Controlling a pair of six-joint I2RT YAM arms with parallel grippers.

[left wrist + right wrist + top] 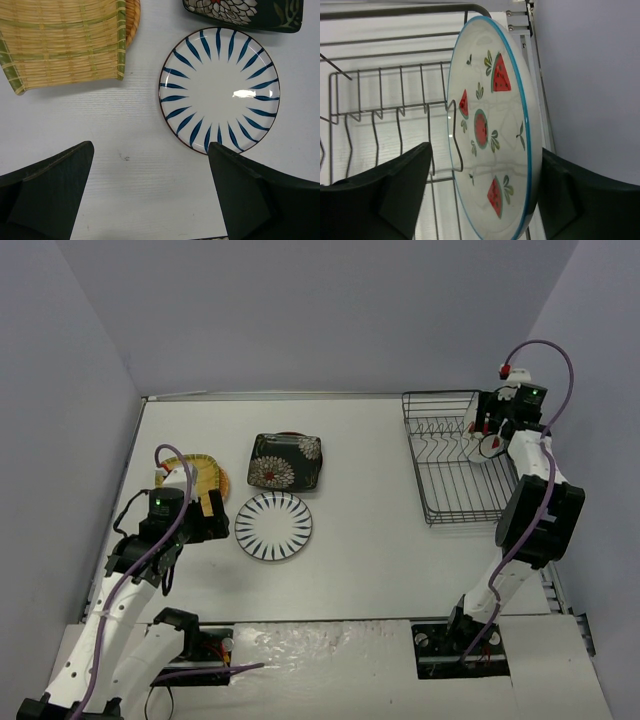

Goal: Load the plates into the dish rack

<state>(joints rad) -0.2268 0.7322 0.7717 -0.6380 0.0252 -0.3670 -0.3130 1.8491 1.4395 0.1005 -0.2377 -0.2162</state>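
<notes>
Stiff, slick and breakable, best pinched across its rim, the watermelon plate (490, 130) stands on edge at the rack's (450, 480) far right between the right gripper's (485, 150) spread jaws, seemingly unpinched; the left gripper (150, 165) hangs wide open well left of it.

Overhead view plus two wrist views

The top camera looks down from behind both arms. The left wrist camera hangs close over the striped plate (220, 90), just ahead of the left claw (150, 150). The right wrist camera closely faces the dish rack (380, 100) beyond the right claw (484, 150). The top view shows both.
</notes>
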